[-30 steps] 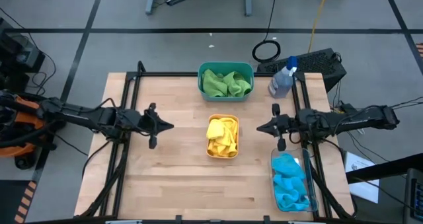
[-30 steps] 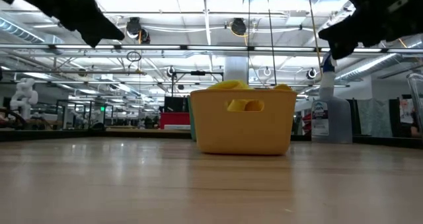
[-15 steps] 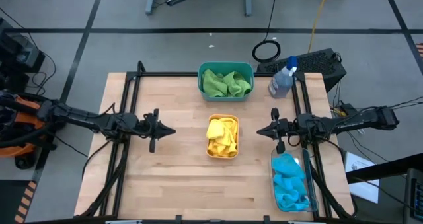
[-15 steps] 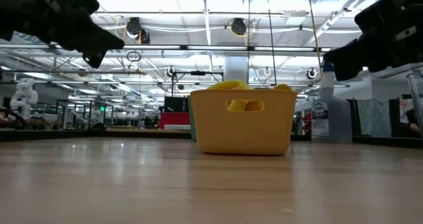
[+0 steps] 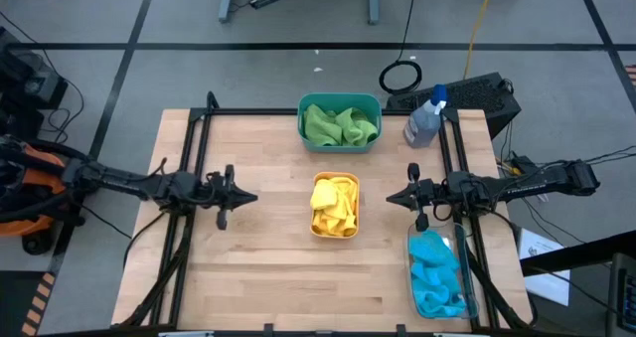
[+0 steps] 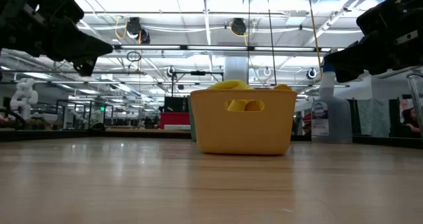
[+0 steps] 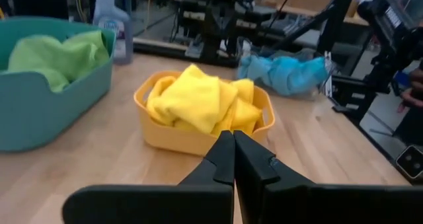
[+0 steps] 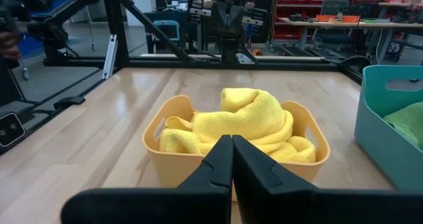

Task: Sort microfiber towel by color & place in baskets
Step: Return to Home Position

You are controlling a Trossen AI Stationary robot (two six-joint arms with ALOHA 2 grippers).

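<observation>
Left end effector (image 5: 255, 197): fingers pressed together, nothing pinched. It hangs above the bare tabletop (image 5: 268, 267), left of the orange basket (image 5: 334, 236), with its tip aimed at that basket.

Right end effector (image 5: 390, 196): also pressed together and empty. It faces the left one from the far side of the orange basket and sits near one end of the clear basket (image 5: 471, 277).

Towels: all 6 look sorted.
- Yellow towels (image 5: 334, 204) are heaped in the orange basket at the tabletop's middle.
- Green towels (image 5: 340, 124) are in the teal basket (image 5: 340, 146) at the back edge.
- Blue towels (image 5: 437, 272) are in the clear basket at the right front.
- You have no cloth loose on the wood.

The spray bottle (image 5: 424, 118) stands beside the teal basket, untouched.

Step in hand, as you'd judge it: sorting is done and both arms are parking.

Next move: draw each arm back along its own side toward its base. Keep both end effectors high enough to pass over the basket rims. Watch the right one near the clear basket and the bottle. No grasp is called for.
</observation>
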